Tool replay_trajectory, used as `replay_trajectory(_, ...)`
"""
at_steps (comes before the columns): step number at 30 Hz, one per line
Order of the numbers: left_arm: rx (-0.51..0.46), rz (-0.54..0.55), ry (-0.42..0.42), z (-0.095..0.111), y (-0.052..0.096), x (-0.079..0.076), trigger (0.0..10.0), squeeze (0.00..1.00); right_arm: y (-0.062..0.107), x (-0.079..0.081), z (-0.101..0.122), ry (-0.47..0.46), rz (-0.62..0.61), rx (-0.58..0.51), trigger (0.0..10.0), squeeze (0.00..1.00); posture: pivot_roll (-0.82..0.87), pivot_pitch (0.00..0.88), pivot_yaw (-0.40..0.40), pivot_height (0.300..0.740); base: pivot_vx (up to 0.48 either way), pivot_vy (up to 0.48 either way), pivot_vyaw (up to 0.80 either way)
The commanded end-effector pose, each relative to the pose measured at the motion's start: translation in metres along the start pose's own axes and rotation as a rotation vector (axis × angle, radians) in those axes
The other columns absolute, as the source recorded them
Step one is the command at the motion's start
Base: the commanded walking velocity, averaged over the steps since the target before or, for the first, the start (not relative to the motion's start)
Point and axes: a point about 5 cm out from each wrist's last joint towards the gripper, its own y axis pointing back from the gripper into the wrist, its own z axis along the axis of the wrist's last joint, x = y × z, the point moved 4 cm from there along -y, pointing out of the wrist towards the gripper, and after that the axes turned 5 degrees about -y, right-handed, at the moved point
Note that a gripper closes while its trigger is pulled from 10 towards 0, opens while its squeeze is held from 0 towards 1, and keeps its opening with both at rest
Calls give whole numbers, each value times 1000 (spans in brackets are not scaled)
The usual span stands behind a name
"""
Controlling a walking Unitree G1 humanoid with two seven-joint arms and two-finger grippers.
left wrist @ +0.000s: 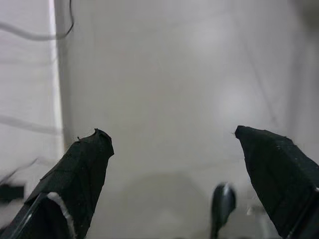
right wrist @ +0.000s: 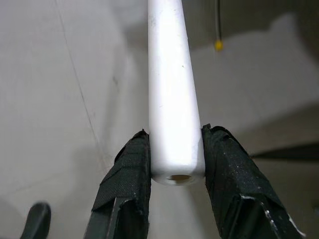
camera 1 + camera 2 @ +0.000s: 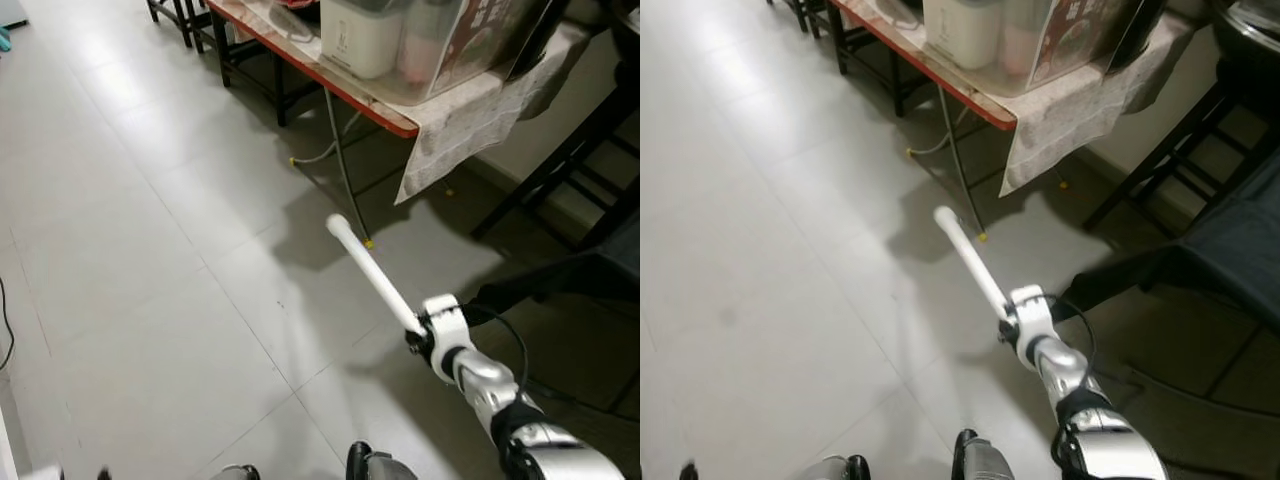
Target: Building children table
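- A pale tiled floor (image 3: 140, 250) takes up most of the head views, from upper left to the lower edge.
- A red-edged table (image 3: 330, 85) runs along the top of the frame, carrying a white appliance (image 3: 362, 35) and a cloth (image 3: 470, 125) that hangs over its corner at upper right.
- The right gripper (image 2: 174, 164) shows at lower right of the head views, on the silver arm, raised above the floor.
- A white table leg (image 2: 172, 89) lies between its fingers (image 2: 127, 174), which are clamped on the end with the screw hole; the rod points up and left toward the table.
- The left gripper (image 1: 172, 144) hangs over the floor, its fingers spread apart with nothing between them.
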Motion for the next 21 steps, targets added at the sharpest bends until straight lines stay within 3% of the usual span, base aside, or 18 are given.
replay_trajectory(1,4,16,58,5,0,10,10000,0,0,2,1,-20,18,-20,10000,0,26,267,-50,734,0,0,0)
replay_trajectory(5,-15,7,81,12,-3,9,10000,0,-1,4,5,-19,27,-31,10000,0,26,267,-50,734,0,0,0)
replay_trajectory(6,-42,-14,133,23,-6,5,10000,0,-2,7,12,-20,41,-49,10000,0,28,269,-55,734,0,0,0)
replay_trajectory(7,-42,-14,133,23,-6,5,10000,0,-2,7,12,-20,41,-49,10000,0,28,269,-55,734,0,0,0)
replay_trajectory(9,-88,-103,278,47,-9,-12,10000,0,-5,13,27,-30,72,-93,10000,0,28,269,-55,734,0,0,0)
replay_trajectory(10,-88,-103,278,47,-9,-12,10000,0,-5,13,27,-30,72,-93,10000,0,28,269,-55,734,0,0,0)
replay_trajectory(15,-177,-329,584,93,-1,-56,10000,0,-9,31,59,-50,161,-180,10000,0,28,268,-55,734,0,0,0)
replay_trajectory(21,-217,-472,710,119,9,-79,10000,0,-9,52,80,-72,255,-239,10000,0,25,255,-52,734,0,0,0)
